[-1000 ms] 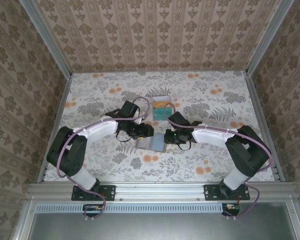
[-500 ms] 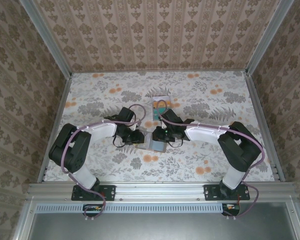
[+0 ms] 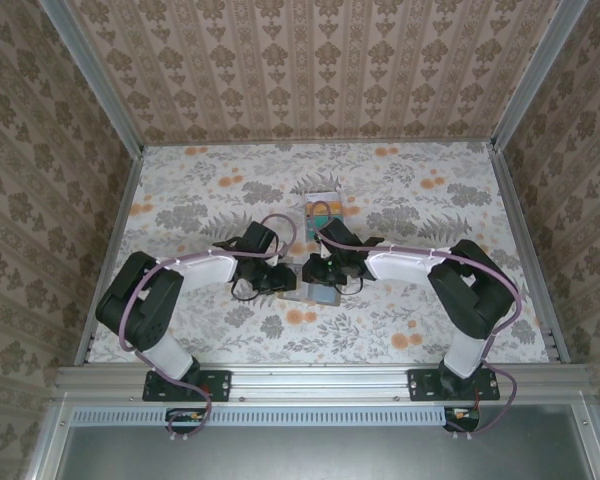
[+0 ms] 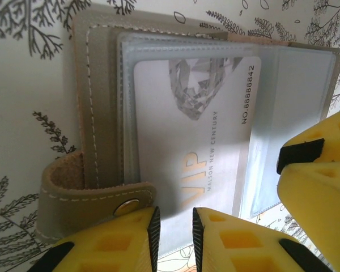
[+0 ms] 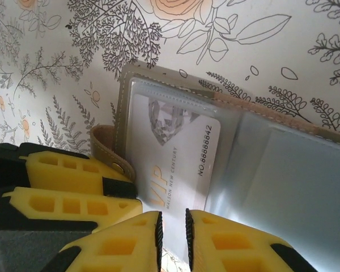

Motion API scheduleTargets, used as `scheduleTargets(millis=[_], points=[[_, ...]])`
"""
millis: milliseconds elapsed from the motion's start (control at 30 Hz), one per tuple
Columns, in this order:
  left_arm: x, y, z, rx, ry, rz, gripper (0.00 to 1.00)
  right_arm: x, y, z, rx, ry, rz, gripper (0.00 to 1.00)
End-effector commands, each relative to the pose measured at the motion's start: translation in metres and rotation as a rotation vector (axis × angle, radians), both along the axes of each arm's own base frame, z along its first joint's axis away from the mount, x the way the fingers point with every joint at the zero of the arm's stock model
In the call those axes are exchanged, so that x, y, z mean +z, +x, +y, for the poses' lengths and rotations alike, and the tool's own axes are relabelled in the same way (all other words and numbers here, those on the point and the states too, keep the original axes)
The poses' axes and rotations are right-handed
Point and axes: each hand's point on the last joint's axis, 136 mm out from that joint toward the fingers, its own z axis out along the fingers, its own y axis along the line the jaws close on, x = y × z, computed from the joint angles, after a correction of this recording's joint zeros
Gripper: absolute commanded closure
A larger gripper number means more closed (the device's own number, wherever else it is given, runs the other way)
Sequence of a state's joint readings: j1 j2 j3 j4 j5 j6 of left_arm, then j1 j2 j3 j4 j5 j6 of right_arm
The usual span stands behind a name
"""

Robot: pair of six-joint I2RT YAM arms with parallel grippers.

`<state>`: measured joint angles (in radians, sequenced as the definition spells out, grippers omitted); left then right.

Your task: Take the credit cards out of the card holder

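We see the card holder (image 4: 96,113) in olive-grey, edged with pale stitching, its strap (image 4: 79,195) the same shade and set with a brass-coloured stud (image 4: 126,207). Its clear sleeves tint pale blue-grey over a white card (image 4: 187,141) printed with a grey diamond, gold "VIP" lettering and dark numerals. The left gripper (image 4: 173,218) and right gripper (image 5: 173,218) are bright yellow, edged in black. We note a white tablecloth (image 3: 400,310) patterned with grey ferns and orange blooms, and wallpaper (image 3: 310,70) in tan with brown damask stripes. The arms (image 3: 195,265) are black and white, trailed by mauve cables (image 3: 280,222). A small box (image 3: 322,212) shows teal and orange.
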<state>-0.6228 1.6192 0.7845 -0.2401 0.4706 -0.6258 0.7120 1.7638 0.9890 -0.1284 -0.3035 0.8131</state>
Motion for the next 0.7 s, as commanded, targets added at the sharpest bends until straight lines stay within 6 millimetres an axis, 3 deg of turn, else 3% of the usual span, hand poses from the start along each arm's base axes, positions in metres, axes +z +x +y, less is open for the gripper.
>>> scheduleTargets(millis=[0, 433, 667], points=[[-0.01, -0.014, 0.012, 0.017, 0.056, 0.051, 0.74, -0.014, -0.003, 0.0, -0.024, 0.013, 0.058, 0.78], [-0.015, -0.018, 0.015, 0.017, 0.075, 0.067, 0.75, -0.033, -0.01, -0.007, -0.079, 0.015, 0.122, 0.81], [-0.017, -0.019, 0.013, 0.008, 0.075, 0.072, 0.75, -0.035, -0.01, 0.002, -0.07, 0.057, 0.142, 0.83]])
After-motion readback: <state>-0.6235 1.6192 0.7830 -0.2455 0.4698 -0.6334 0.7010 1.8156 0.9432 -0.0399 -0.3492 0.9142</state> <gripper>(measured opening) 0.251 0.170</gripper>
